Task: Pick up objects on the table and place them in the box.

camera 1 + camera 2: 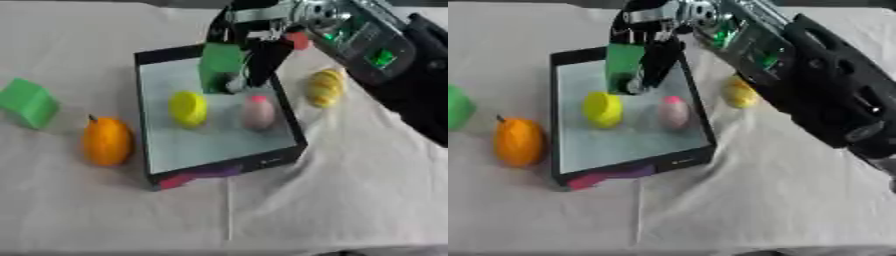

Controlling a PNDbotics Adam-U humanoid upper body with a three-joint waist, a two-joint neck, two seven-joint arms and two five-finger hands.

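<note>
White cloth (pixel 350 200), wrinkled toward the lower right of the frame, covers the whole table.

At the far left, around mid-height, a green block (pixel 28 102) is seen lying on the cloth. Just to its right and slightly lower, an orange fruit (pixel 108 141) with a short dark stem is set, close to the left wall of the box but apart from it.

A black-walled box (pixel 302 135) with a pale floor occupies the centre of the frame, lying slightly askew. A pink and purple shape (pixel 206 175) is visible at its lower front edge; what it is cannot be made out. Inside the box, a yellow round object (pixel 188 108) rests left of centre, and a pinkish egg-shaped object (pixel 257 112) with a brighter pink top lies just beside it on the right; the two are not touching.

Above the upper part of the box, a green cube (pixel 220 61) is held by the right hand (pixel 262 55), whose dark fingers are curled around it from above and from the right side. The right arm is seen entering from the upper right corner.

To the right of the box, on the cloth near its right wall, a yellow striped object (pixel 325 88) is placed, partly beneath the arm.

The left hand is shown in neither view.
</note>
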